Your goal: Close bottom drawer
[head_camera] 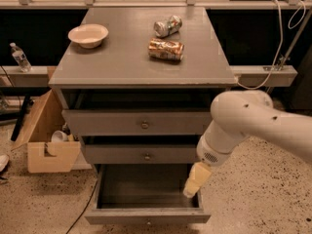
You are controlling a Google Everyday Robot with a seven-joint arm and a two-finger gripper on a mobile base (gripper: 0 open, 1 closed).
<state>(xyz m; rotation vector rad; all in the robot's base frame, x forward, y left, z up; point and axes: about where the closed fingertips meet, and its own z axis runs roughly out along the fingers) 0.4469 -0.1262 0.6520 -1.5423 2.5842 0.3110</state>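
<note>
The grey cabinet (141, 62) has three drawers. The bottom drawer (146, 216) is pulled far out, and its deep grey box is open and empty. Its small knob shows at the lower edge of the view. My gripper (195, 180), yellowish at the end of the white arm (243, 123), hangs over the drawer's right side, just above the inside right wall and in front of the middle drawer's right end. It holds nothing that I can see.
The middle drawer (146, 155) and the top drawer (141, 123) stand slightly out. A bowl (88, 35) and two crushed cans (167, 26) (166, 49) lie on the top. A cardboard box (46, 140) stands on the floor at left, with a water bottle (20, 57) behind it.
</note>
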